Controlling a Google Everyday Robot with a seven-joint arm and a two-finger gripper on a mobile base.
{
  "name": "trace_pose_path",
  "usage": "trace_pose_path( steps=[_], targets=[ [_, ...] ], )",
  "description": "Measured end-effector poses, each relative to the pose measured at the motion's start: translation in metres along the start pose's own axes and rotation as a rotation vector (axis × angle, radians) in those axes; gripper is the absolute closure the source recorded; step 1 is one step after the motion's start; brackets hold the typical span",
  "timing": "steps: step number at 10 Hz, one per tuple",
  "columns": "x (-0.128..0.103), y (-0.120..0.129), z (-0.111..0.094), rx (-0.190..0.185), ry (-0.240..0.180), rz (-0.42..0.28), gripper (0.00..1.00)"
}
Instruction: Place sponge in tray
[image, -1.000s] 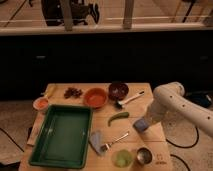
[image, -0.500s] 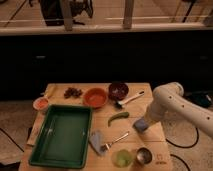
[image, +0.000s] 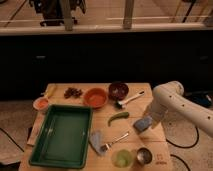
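Jaws hover over sponge by table edge — pepper, fork, cloth between it and tray.

Warm, dim light is falling from above onto the wooden table, while the dark cabinet behind is sinking into near-black. The white arm is catching the strongest light, its gripper hanging at the table's right edge, and a faint sheen is showing on the tray rim.

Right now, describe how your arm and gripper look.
The arm is cream-white, with smooth rounded tubular shells and a bulbous joint; small dark dots mark one link. No cables show on it. The gripper, by the sponge at the table's right edge, shows no clear detail.
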Motion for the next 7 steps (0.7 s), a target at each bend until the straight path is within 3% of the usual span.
trace_pose_path(
  steps=[1,4,7],
  targets=[
    [-0.001,-0.001,0.000,0.000,0.000,0.003,0.48],
    [-0.004,-0.003,0.007,0.000,-0.003,-0.019,0.29],
    [-0.003,-0.003,0.011,0.000,-0.005,-0.023,0.29]
  ],
)
